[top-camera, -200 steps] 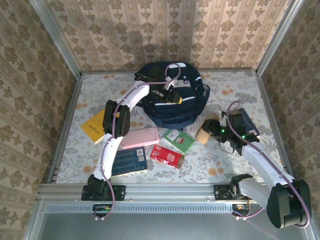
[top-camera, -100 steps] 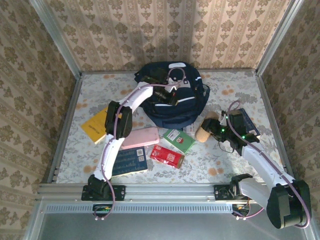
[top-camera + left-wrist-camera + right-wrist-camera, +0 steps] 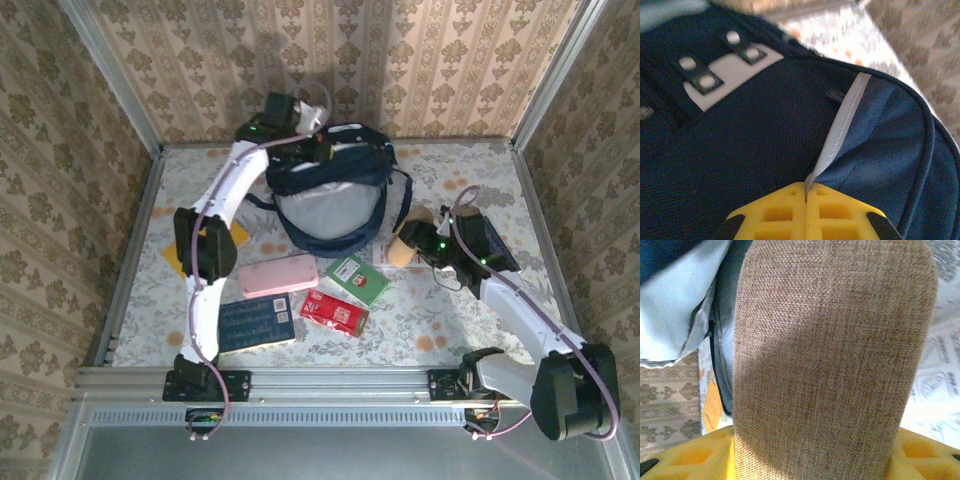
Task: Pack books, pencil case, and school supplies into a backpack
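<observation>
The navy backpack (image 3: 335,200) stands tipped up at the back of the table, its pale grey face towards me. My left gripper (image 3: 303,140) is at its top edge, shut on a pale grey strap (image 3: 842,127) of the backpack (image 3: 750,140), pinched between the yellow fingertips (image 3: 806,192). My right gripper (image 3: 428,248) is shut on a tan woven pouch (image 3: 405,252), which lies between its yellow fingers (image 3: 685,457). The pink pencil case (image 3: 280,275), blue book (image 3: 258,322), green pack (image 3: 358,280) and red pack (image 3: 335,313) lie in front of the backpack. The yellow book (image 3: 238,234) is mostly hidden behind my left arm.
A dark navy book (image 3: 492,240) lies under my right arm near the right wall. Patterned walls and metal rails close in the table on three sides. In the right wrist view the tan pouch (image 3: 830,360) hides most of what lies ahead; the backpack's grey fabric (image 3: 675,310) shows at left.
My left gripper has shut on the backpack's strap and risen towards the back wall, pulling the bag upright. The right gripper has shifted slightly left with the tan pouch.
</observation>
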Tool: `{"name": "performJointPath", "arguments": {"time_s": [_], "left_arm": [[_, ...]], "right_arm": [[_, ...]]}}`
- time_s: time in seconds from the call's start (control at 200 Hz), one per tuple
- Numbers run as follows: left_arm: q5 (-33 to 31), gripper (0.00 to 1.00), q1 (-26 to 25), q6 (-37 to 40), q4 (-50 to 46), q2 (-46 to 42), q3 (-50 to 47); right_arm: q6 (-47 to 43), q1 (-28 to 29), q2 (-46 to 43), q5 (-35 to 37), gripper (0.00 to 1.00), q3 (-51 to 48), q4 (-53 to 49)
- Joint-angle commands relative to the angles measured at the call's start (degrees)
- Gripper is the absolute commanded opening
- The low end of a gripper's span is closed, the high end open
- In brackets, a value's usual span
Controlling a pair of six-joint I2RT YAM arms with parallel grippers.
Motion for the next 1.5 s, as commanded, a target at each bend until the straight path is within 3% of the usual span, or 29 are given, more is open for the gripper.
{"name": "performJointPath", "arguments": {"time_s": [0.0,0.275,0.58,0.785,0.965,1.15,1.22,1.35,1.445,1.495], "left_arm": [[0.2,0.00,0.5,-3.4,3.6,-2.4,6.8],[3.3,0.00,1.7,-9.4,7.3,-0.6,10.1],[6.4,0.00,1.1,-10.9,8.6,-1.4,8.6],[10.6,0.00,-0.3,-13.1,11.6,-2.3,8.3],[13.6,0.00,-1.9,-14.8,13.8,-3.2,8.8],[14.7,0.00,-3.8,-15.6,15.0,-4.9,8.8],[15.5,0.00,-4.1,-16.3,16.0,-5.7,8.4],[15.1,0.00,-4.0,-14.6,14.7,-7.4,7.9],[14.7,0.00,-2.7,-14.7,14.4,-8.8,6.0],[14.9,0.00,-0.4,-15.5,15.4,-9.6,4.6]], "right_arm": [[3.8,2.2,4.3,0.2,0.39,4.9,7.1],[11.2,7.8,17.5,0.0,0.39,18.1,12.3],[13.7,10.6,23.2,2.3,0.39,25.7,11.0],[19.3,11.8,29.7,8.8,0.36,28.8,7.8],[23.5,13.2,39.9,9.5,0.40,35.1,17.7],[23.5,16.3,52.2,12.7,0.44,49.3,9.1],[24.0,17.4,56.1,14.8,0.51,53.6,6.1],[21.7,18.4,60.4,17.3,0.84,58.7,2.0],[19.4,18.3,58.4,18.5,0.99,55.7,5.2],[17.6,18.1,57.1,18.6,1.00,54.1,6.6]]}}
